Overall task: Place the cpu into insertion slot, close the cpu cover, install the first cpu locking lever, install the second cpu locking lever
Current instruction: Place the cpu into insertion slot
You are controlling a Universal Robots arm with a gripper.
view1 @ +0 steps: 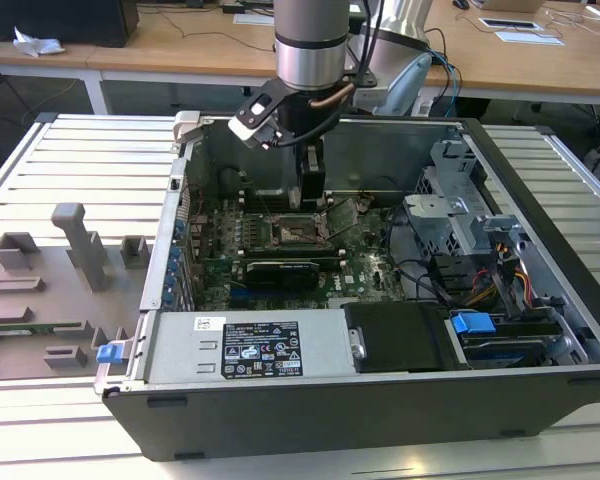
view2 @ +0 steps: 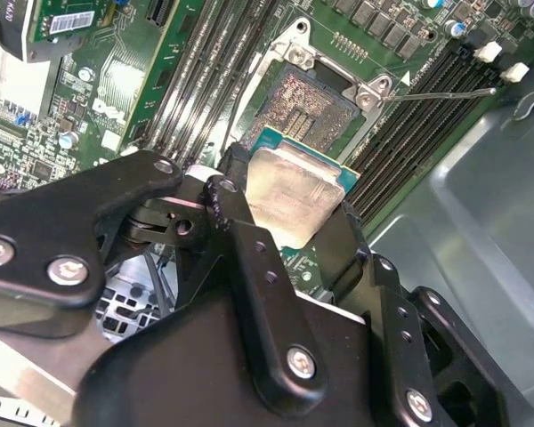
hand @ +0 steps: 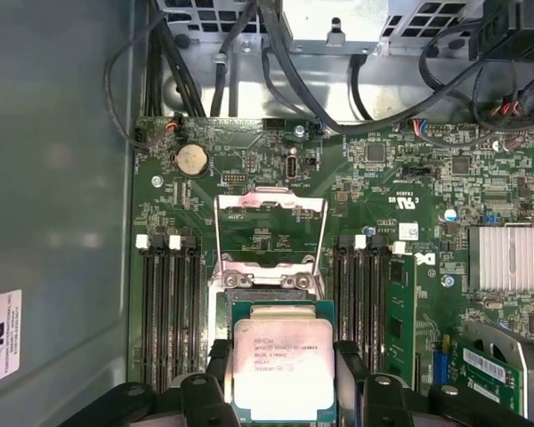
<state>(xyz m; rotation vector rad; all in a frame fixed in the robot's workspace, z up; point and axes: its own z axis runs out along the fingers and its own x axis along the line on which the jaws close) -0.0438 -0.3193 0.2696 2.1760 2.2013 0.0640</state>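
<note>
- Slatted grey desk (view1: 80, 150) carries an open computer case (view1: 380, 420), lying on its side; wooden tables stand behind it.
- Grey fixture plate (view1: 40, 300) lies on the desk at the exterior view's left, just beside the case.
- Arm (view1: 310, 40) reaches down into the case over the green motherboard (hand: 374, 178).
- Tool (view2: 289, 213) is clamped on the cpu (view2: 289, 191): black fingers (view2: 240, 191) press on two opposite edges, with the silvery top facing the camera in both wrist views.
- Long black memory slots (hand: 169, 302) run on both sides of the socket.
- cpu cover (hand: 271, 196) is swung up and open; the board shows through its square opening.
- Insertion slot (view2: 316, 102) is bare, with its contact field exposed.
- Thin lever rod (view2: 445, 92) sticks out from one corner of the socket frame, over the memory slots.
- cpu is held near the insertion slot and apart from it, not seated; in the first wrist view it overlaps the slot's near edge.
</note>
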